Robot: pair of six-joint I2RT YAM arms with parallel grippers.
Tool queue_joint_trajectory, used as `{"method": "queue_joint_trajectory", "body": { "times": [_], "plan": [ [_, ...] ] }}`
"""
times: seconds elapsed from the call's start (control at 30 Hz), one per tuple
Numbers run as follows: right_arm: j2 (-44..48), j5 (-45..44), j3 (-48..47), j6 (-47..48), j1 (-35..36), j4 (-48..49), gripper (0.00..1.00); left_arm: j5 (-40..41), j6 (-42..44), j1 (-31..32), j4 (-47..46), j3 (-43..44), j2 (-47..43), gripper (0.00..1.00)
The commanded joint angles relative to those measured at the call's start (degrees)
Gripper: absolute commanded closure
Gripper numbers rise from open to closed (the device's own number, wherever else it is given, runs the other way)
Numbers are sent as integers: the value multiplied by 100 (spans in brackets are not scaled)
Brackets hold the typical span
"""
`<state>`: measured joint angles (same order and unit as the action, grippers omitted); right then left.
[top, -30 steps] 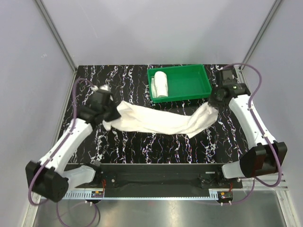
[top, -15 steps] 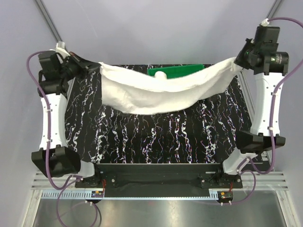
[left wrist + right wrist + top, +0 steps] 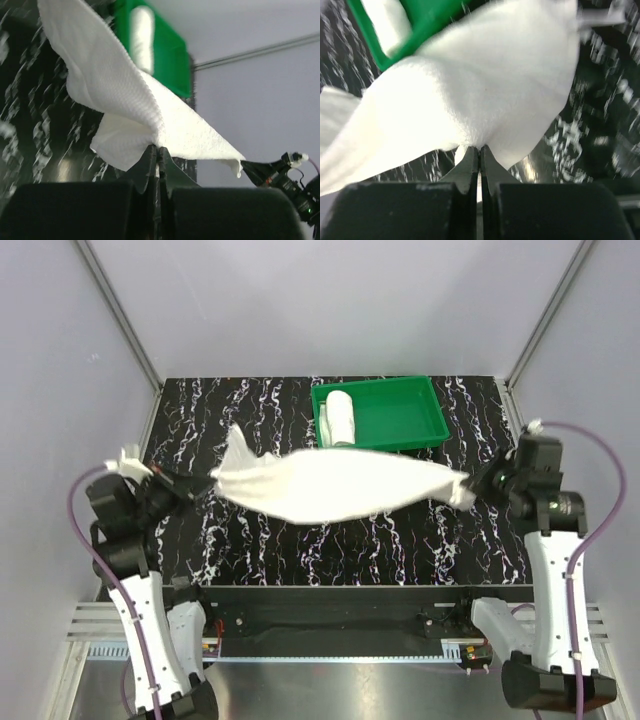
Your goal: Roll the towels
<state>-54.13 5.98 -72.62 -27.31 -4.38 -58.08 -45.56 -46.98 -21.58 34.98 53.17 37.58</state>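
Terry-cloth long towel [image 3: 340, 485] hangs just before the green tray [image 3: 400, 412], left pincer [image 3: 203, 482] and right pincer [image 3: 470, 488] clamping its ends (lower evenly, flat).

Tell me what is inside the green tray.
A rolled white towel lies at the green tray's left end; the rest of its floor is bare. The floor under the roll is covered.

Left arm [image 3: 140, 605] and right arm [image 3: 553, 585]: white links, black joints — looping purple cables [image 3: 585, 428] (one each).
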Motion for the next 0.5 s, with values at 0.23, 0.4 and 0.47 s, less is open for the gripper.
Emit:
{"method": "queue_joint_trajectory", "body": {
  "times": [0.23,0.4,0.47],
  "plan": [
    [1220,1134,2533,-1268,8,17,100,1525,155,-12,2075,-1702,-1059,100],
    [1483,1484,3164,-1400,16,139,100,191,-566,75,391,-2949,-1674,100],
    [1476,1424,3437,-1356,16,175,100,685,-183,154,552,-2979,-1745,100]
  ]
}}
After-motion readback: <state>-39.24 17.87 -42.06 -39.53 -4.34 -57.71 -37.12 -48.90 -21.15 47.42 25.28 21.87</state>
